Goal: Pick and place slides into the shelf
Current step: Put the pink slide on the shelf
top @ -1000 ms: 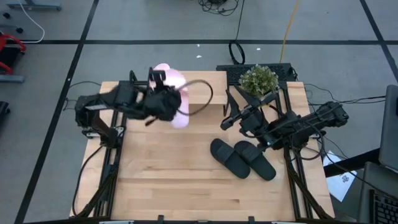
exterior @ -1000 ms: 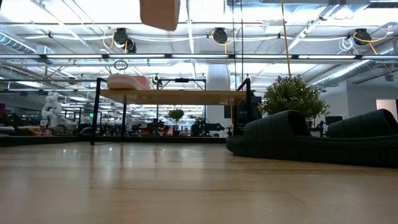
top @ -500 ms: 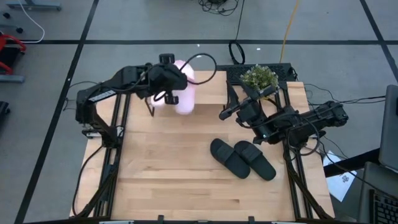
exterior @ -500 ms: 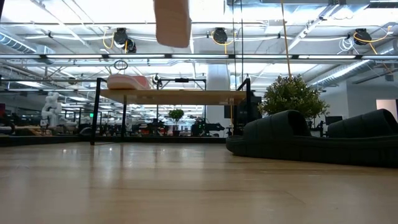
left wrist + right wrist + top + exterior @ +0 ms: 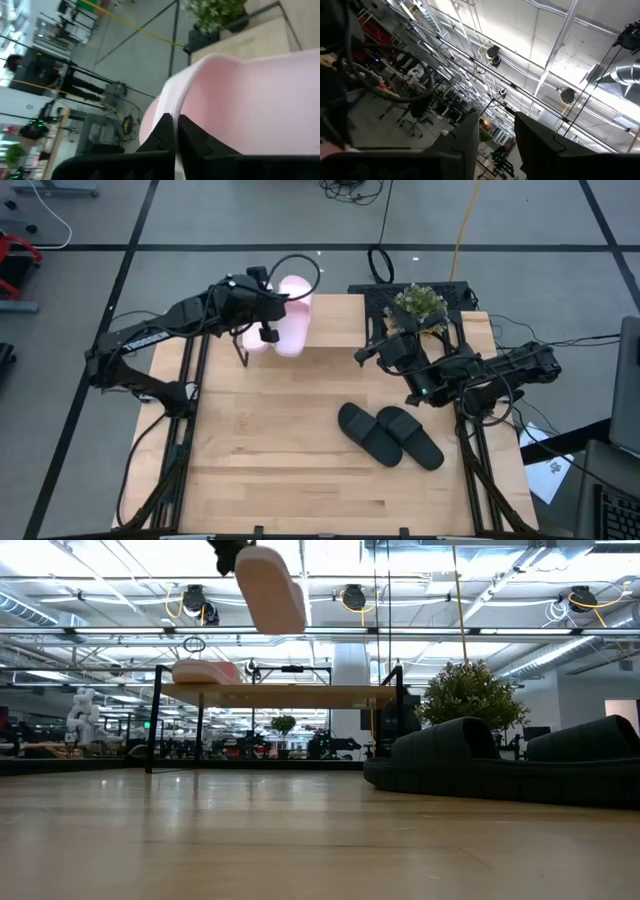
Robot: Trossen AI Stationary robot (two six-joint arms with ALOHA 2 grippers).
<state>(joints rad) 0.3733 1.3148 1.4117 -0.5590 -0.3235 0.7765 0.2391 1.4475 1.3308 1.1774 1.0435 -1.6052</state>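
Carried slide (image 5: 293, 328): pale pink, clamped in the left end effector (image 5: 262, 313) and held in the air over the far left part of the table (image 5: 280, 470). In the high view its long axis runs near to far; in the low view it hangs tilted, one end lower than the other, well above the shelf (image 5: 280, 695).

Relation that governs the next move: the shelf board lies directly below and slightly right of the held slide, so the likely move is a descent with the sole levelled, long axis kept across the board.

Second pink slide (image 5: 206, 671): already on the shelf top, toward its left end in the low view. The free space on the board lies to its right.

Black slides (image 5: 389, 434): a pair lying side by side on the table, right of centre, axes running diagonally. Not yet taken.

Right end effector (image 5: 372, 352): fingers parted and holding nothing, raised near the plant (image 5: 416, 304) at the far right. It is the nearer arm to the black pair, which lies on its near side.
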